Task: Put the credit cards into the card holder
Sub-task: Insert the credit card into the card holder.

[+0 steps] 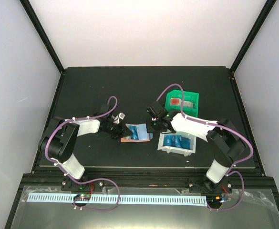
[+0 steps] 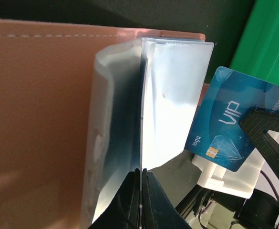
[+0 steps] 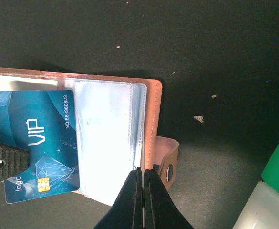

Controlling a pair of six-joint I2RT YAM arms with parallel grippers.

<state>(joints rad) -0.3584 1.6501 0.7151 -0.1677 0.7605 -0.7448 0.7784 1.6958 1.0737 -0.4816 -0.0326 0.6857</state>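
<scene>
Abutting card holder (image 3: 153, 114) pocket edge, blue credit card (image 3: 36, 138), white bin (image 1: 177, 152) close

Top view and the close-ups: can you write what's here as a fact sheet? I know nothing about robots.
card holder: pink, open on the black table, clear sleeves showing
card in play: blue VIP card, right beside the sleeves
spare cards: more blue cards in the white bin
green bin: behind the white one
left gripper: shut, tips at the sleeves' edge
right gripper: shut, tips there too
</scene>
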